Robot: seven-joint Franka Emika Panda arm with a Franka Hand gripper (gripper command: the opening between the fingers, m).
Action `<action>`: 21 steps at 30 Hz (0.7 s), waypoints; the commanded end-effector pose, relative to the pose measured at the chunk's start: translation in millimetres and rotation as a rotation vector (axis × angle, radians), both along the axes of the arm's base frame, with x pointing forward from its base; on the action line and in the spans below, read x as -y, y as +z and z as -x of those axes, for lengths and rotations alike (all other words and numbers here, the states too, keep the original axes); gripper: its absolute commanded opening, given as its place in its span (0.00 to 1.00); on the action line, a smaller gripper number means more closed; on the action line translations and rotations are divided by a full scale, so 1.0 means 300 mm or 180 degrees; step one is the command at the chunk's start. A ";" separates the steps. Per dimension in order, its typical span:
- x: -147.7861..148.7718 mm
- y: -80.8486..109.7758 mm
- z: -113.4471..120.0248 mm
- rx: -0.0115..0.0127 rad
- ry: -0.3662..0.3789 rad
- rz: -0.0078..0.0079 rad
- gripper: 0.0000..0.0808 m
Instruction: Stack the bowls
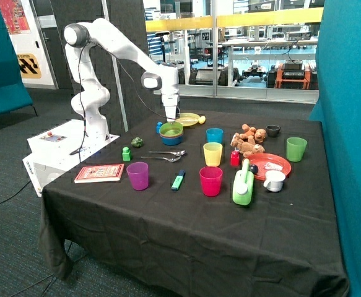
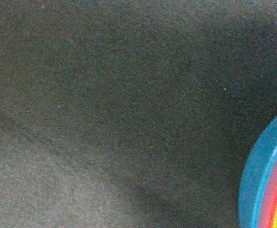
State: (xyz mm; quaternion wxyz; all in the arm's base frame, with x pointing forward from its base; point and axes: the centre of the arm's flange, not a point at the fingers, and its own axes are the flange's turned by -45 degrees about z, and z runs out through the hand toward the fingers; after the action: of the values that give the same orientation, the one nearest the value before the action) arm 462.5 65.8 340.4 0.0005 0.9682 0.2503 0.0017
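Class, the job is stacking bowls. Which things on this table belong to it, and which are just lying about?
Job: nested blue, pink and green bowls, gripper above them.
Lying about: cups, spoons, yellow plate, red plate, highlighter.

Arm [image 1: 121,46] stretched forward, wrist vertical, gripper [image 1: 170,117] pointing straight down.

Spoons lie before the stacked bowls [image 1: 171,132]; cups [image 1: 213,153] crowd beside them.
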 end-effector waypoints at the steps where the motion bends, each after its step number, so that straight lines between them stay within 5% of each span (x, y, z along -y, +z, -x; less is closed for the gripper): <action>1: -0.008 -0.004 0.007 -0.00111 0.0018 -0.00003 0.77; 21: -0.004 0.068 -0.025 -0.00111 0.0016 -0.00003 0.82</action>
State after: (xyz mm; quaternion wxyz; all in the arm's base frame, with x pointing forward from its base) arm 464.1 67.7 347.4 0.0007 0.9674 0.2531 0.0019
